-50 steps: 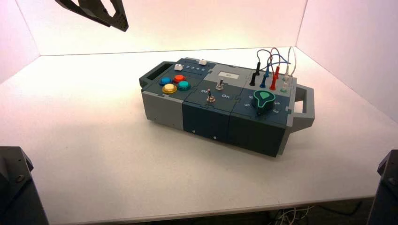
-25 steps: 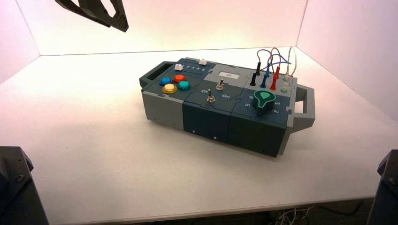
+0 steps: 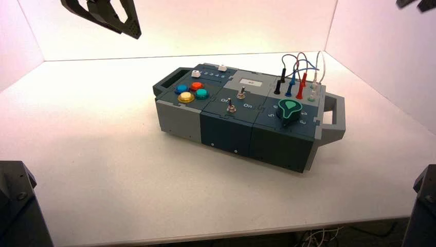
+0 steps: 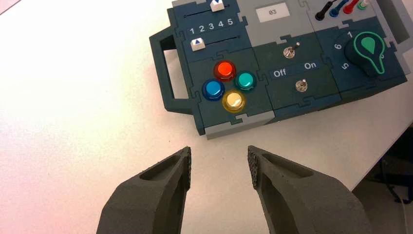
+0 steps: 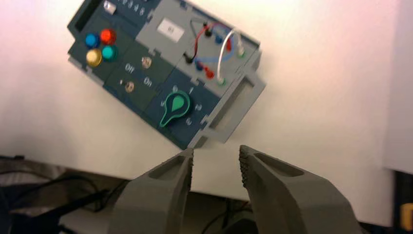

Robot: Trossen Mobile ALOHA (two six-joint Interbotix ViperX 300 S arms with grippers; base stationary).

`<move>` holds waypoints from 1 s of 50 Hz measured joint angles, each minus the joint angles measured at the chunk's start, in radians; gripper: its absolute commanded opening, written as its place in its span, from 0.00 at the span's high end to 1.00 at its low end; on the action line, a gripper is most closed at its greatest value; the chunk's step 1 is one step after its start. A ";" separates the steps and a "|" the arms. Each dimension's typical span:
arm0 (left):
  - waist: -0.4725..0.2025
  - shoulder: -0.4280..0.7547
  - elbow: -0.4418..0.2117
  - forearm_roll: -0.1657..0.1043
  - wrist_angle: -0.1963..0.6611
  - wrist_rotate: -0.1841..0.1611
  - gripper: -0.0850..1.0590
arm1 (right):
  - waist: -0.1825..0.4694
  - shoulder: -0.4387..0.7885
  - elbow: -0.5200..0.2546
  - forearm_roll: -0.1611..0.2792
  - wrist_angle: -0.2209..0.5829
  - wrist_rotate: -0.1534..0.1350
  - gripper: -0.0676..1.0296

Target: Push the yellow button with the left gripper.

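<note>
High view: your left pincer (image 3: pixel 115 18) is partly cropped by the top edge — hanging above the surface (image 3: pixel 113 180), spread wide, yellow button (image 3: pixel 185 96) untouched.

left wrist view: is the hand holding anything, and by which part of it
Nothing is held: the left hand stands open, with only bare table between its fingers.

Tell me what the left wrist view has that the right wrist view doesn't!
Only the left wrist view: the left gripper, open and away from the box, and the white slider farther from the buttons.
Only the right wrist view: the right gripper, also away from the box, and the blue wire.
Both: the yellow button and green knob.
</note>
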 measured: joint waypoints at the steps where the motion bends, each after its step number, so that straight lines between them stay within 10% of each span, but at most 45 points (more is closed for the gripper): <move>1: 0.000 0.000 0.000 -0.002 0.000 0.000 0.39 | 0.000 0.003 0.006 0.002 0.000 0.000 0.54; 33: 0.002 0.009 0.000 0.000 -0.002 0.000 0.39 | 0.025 0.057 -0.009 -0.002 -0.025 -0.043 0.59; 50: 0.021 0.000 -0.014 -0.002 -0.002 -0.028 0.42 | 0.195 0.133 -0.054 0.005 -0.100 -0.051 0.63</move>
